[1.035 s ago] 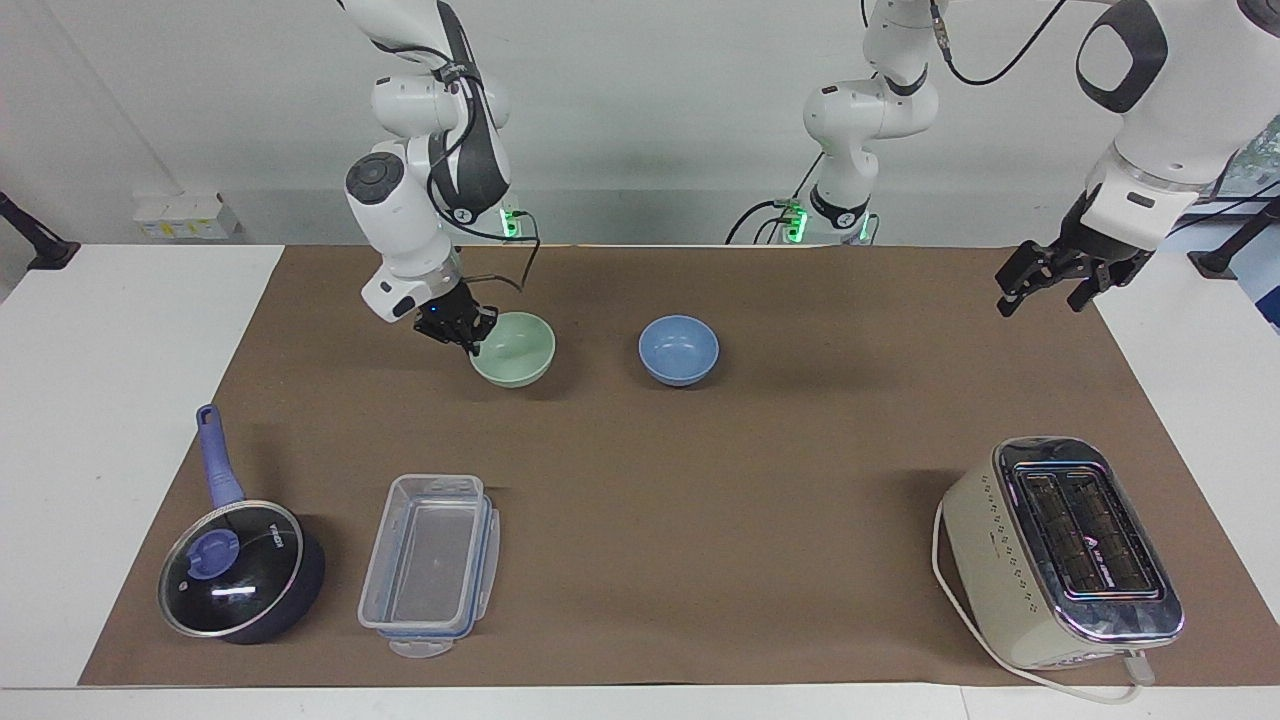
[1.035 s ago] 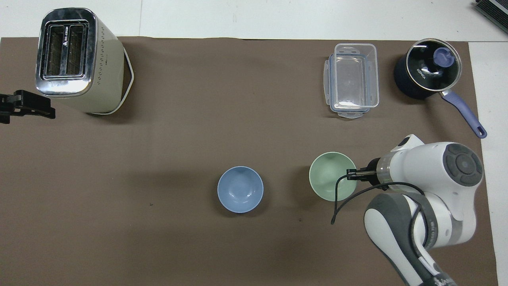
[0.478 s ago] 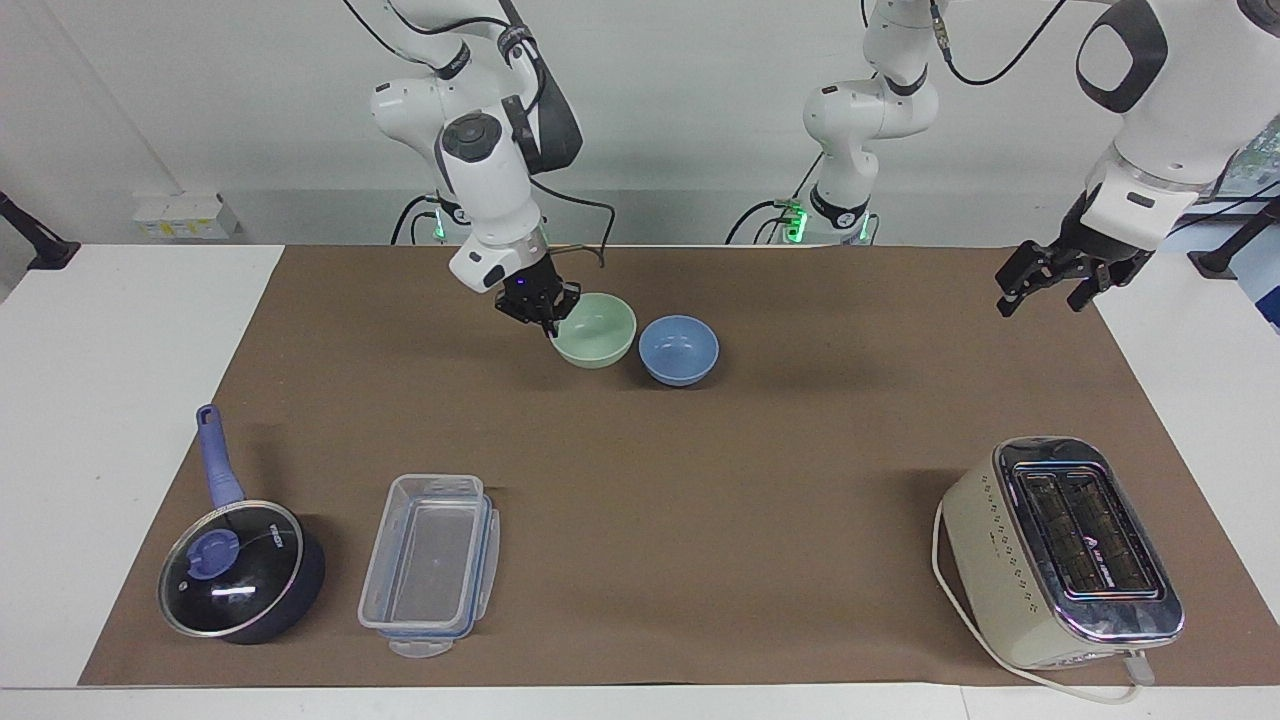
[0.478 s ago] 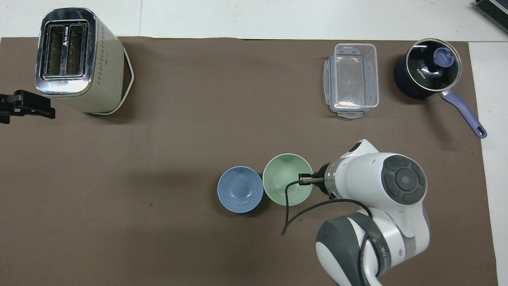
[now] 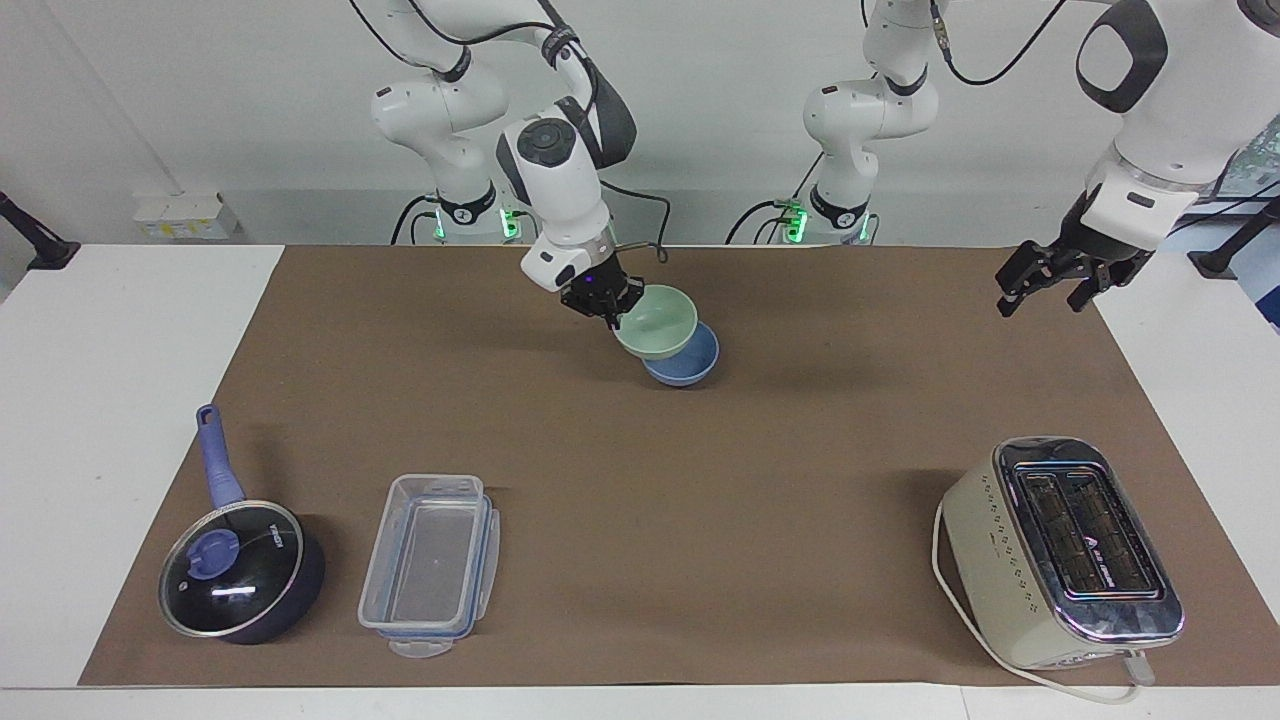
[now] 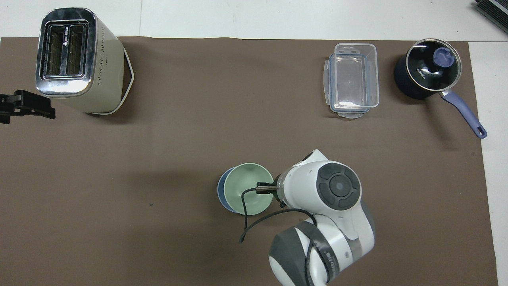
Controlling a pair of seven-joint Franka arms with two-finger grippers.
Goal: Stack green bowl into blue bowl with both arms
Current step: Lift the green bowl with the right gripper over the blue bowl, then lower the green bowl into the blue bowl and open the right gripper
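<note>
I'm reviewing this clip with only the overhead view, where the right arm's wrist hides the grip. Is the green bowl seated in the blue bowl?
Observer: No. The facing view shows the green bowl hanging tilted above the blue bowl, off-centre toward the right arm's end.
Operator: What holds it?
Observer: The right gripper, shut on its rim.
Operator: And the left gripper? I see only a black tip.
Observer: The left gripper waits open and empty over the edge of the brown mat, at the left arm's end.

green bowl (image 5: 656,322) over blue bowl (image 5: 688,366), seemingly not seated, toaster (image 5: 1062,552) farther out toward left arm's end
</note>
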